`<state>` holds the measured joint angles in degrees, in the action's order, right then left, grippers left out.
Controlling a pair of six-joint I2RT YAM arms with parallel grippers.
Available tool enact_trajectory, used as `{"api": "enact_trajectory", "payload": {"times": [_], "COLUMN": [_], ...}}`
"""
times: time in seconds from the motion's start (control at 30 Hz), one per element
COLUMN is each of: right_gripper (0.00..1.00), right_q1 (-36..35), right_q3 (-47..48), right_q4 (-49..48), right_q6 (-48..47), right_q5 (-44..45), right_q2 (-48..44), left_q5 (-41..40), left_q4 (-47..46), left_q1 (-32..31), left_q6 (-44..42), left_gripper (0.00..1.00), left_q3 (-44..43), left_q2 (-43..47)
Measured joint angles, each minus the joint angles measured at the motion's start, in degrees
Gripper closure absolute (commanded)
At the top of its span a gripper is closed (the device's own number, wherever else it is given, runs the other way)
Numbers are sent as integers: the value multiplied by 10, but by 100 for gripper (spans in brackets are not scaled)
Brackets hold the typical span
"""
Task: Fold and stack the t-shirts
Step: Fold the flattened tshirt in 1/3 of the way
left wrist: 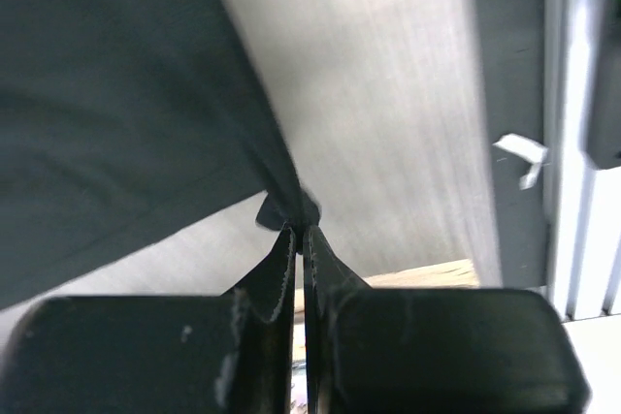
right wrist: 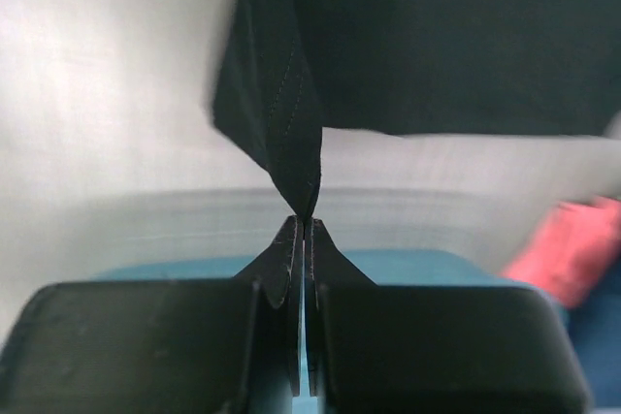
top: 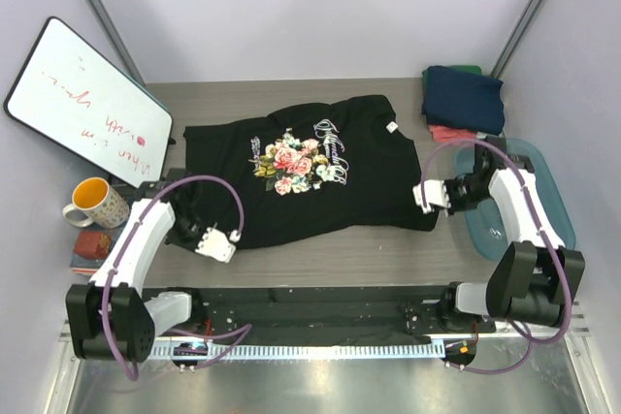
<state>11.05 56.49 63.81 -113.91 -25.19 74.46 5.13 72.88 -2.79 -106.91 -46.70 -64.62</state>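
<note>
**Black tee** (top: 310,176): lies spread on the table (top: 320,257), print up, collar end to the right. No fold is made yet.

**Left gripper** (left wrist: 299,230): jaws clenched on the tee's near-left corner. A small bunch of cloth sits at the tips, with the fabric drawn taut from it.

**Right gripper** (right wrist: 304,222): jaws clenched on the tee's near-right corner, with a stitched edge running up from the tips. Whether this is sleeve or shoulder cannot be told.

**Judgement:** both near corners are pinched together, most likely so that the tee can be laid out and its near edge set down, with the print left uncovered.

**Stack:** a navy tee (top: 464,96) lies on a coral tee (top: 448,132), with a green tee (top: 468,69) behind, just off the black tee's far-right corner. This is probably where the black tee will go.

**Tub** (top: 545,191): right of the black tee, under the right arm.
</note>
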Motion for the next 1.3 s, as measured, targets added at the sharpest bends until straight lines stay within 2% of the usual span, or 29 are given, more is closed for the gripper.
{"api": "enact_trajectory", "payload": {"times": [0.27,0.67,1.3], "right_gripper": [99,99,99], "right_q1": [-3,-28,-119], "right_q3": [41,53,72], "right_q4": [-164,-343,-640], "right_q6": [0,0,10], "right_q5": [-36,-56,-57], "right_q2": [53,145,251], "left_q5": [-10,-44,-73], "left_q4": [-66,-147,-227], "left_q1": [3,21,44], "left_q6": [40,70,96], "left_gripper": [100,100,100], "left_q3": [-59,-83,-106], "left_q2": [-72,-133,-205]}}
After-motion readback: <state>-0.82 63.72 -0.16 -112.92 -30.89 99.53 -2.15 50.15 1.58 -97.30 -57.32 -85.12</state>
